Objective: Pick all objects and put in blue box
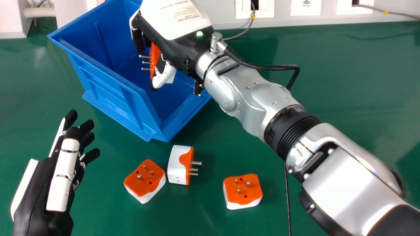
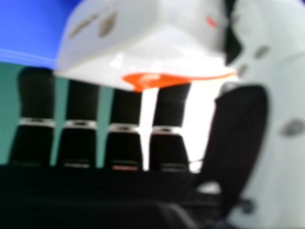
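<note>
Where right hand (image 1: 178, 47) grips, plug (image 1: 155, 55) between thumb and fingers

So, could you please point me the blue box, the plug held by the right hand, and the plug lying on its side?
Blue box (image 1: 108, 95): head view, on its outer wall.
Held plug (image 1: 155, 54): head view, on its orange face.
Sideways plug (image 1: 176, 165): head view, on its white body.

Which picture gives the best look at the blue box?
The head view: the box shows rim, outer wall and inside, partly behind the right hand. The right hand view has a small blue patch of it beyond the held plug.
</note>
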You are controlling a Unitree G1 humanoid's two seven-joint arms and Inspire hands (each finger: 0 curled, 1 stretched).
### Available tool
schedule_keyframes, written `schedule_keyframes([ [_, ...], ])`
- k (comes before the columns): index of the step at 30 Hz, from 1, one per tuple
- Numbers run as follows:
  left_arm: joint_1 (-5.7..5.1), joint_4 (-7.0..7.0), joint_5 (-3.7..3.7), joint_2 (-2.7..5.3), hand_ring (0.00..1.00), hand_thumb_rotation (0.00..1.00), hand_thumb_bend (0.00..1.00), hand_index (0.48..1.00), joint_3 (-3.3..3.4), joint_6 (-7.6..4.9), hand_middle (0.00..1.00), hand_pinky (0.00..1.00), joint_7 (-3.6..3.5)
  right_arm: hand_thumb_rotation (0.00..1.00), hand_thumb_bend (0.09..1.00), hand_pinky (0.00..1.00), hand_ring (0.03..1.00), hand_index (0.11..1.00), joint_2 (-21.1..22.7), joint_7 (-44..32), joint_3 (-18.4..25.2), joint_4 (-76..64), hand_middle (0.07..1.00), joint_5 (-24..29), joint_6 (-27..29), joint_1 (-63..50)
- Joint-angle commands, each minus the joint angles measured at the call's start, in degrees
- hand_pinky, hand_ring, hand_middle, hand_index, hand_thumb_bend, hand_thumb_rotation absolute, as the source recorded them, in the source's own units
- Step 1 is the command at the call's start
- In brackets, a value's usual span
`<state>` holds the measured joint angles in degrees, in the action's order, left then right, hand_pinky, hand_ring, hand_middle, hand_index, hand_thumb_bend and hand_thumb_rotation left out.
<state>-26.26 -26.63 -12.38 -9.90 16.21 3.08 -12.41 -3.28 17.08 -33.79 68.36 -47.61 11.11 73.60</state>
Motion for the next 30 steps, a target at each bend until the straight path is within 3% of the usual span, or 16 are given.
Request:
schedule_keyframes([
  [1,-0.65,-1.93,-0.12,0.11,0.95,1.0,0.46,0.991,0.27,-1.62,0.95,0.9,0.01,0.0,0.496,0.36,0.438,0.473,-0.11,2.45,-0.08,-0.45,0.53,0.46,0.99,1.74],
  [9,-0.48,-1.49,0.95,0.44,0.95,1.0,0.46,0.99,-0.28,-2.28,0.95,0.9,0.73,0.0,0.497,0.36,0.438,0.465,-0.29,1.58,0.69,0.18,0.53,2.17,1.88,0.72],
  [14,-0.64,-1.29,0.89,0.48,0.95,1.0,0.46,0.99,-0.01,-2.63,0.95,0.9,0.66,0.0,0.497,0.36,0.438,0.471,-0.44,-2.71,1.54,-0.01,0.534,4.28,0.74,0.14],
  [17,-0.66,-1.93,0.94,0.55,0.95,1.0,0.45,0.99,-0.12,-2.2,0.95,0.9,0.94,0.0,0.496,0.36,0.441,0.485,-0.06,-6.25,2.57,-0.46,0.535,6.2,0.66,-0.2],
  [20,-0.77,-2.19,0.94,0.67,0.95,1.0,0.45,0.989,-0.21,-2.16,0.95,0.9,1.08,0.0,0.461,0.4,0.637,0.656,0.97,-6.41,0.87,-0.99,0.709,4.5,0.18,-0.51],
  [21,-0.62,-2.02,0.98,0.7,0.95,1.0,0.45,0.989,-0.27,-2.23,0.95,0.9,1.1,0.0,0.461,0.4,0.637,0.656,1.29,-6.02,0.17,-1.04,0.709,3.65,-0.03,-0.54],
  [26,-0.42,-1.69,1.07,0.76,0.95,1.0,0.45,0.989,-0.48,-2.68,0.95,0.9,1.16,0.0,0.511,0.64,0.836,0.836,2.07,-3.81,-1.39,-1.33,0.875,1.85,-1.08,-1.15],
  [30,-0.16,-1.19,0.97,0.66,0.95,1.0,0.45,0.989,-0.32,-2.92,0.95,0.9,1.05,0.0,0.561,0.78,0.933,0.933,2.12,-2.84,-1.8,-1.5,0.949,1.55,-1.86,-1.41],
])
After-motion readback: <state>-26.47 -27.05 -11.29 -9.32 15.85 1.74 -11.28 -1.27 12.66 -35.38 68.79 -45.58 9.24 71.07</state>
